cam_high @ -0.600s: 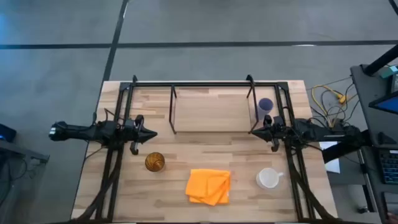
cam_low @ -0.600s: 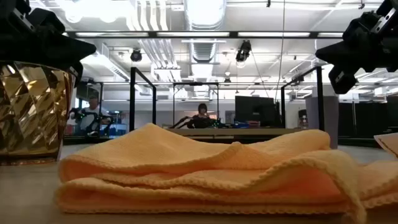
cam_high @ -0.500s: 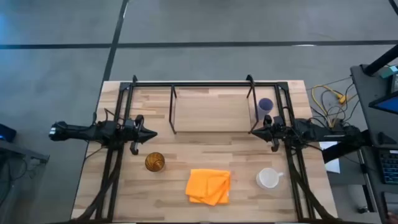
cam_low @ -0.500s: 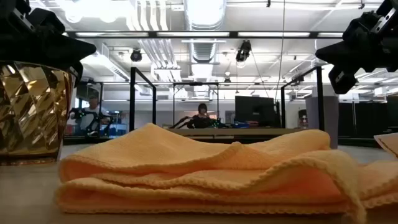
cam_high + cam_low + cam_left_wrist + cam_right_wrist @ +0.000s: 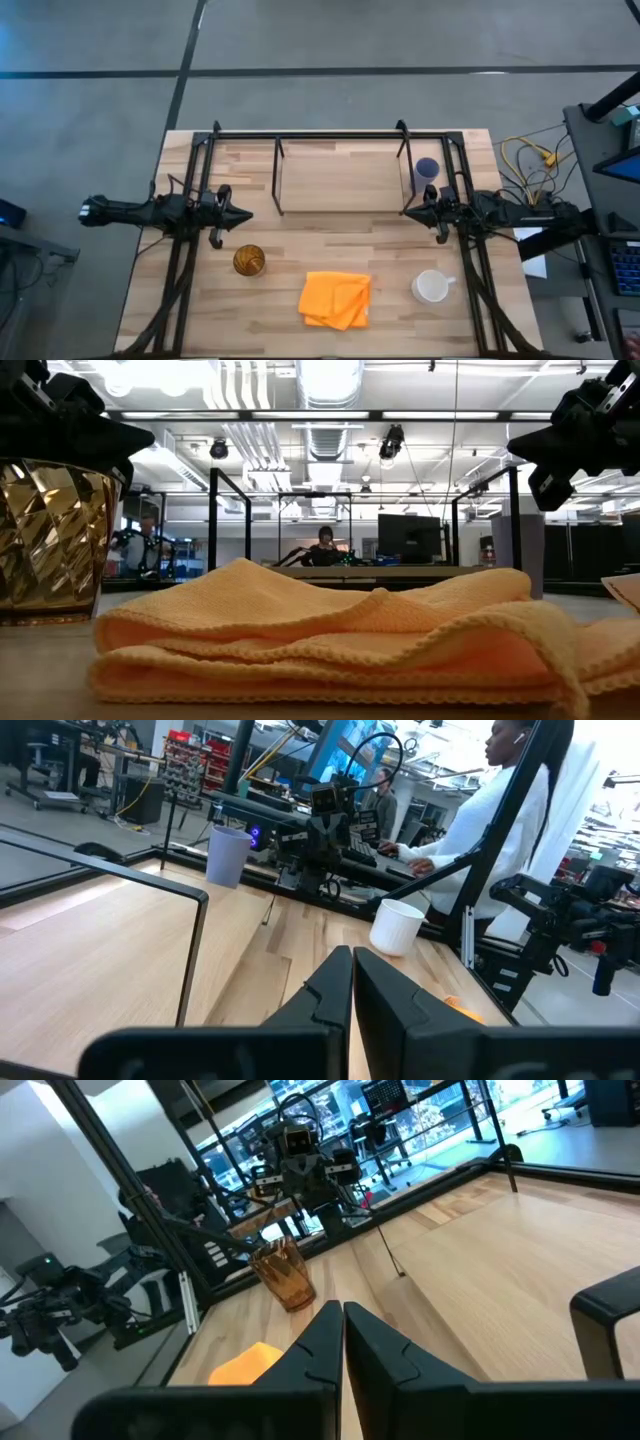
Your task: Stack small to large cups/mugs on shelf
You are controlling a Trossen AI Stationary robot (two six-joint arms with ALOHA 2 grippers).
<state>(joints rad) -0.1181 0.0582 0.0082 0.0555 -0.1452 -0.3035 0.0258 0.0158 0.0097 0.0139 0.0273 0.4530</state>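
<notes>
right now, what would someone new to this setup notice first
Probably the folded orange cloth at the table's front middle, the brightest thing there, flanked by the amber tumbler and the white mug. Behind it stands the shelf, bare, with the pale blue cup just off its right end. The left gripper and right gripper hover shut at either side, holding nothing.

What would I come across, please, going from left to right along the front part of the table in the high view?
Amber tumbler → orange cloth → white mug, all standing apart on the table, nearer the front edge than the shelf.
</notes>
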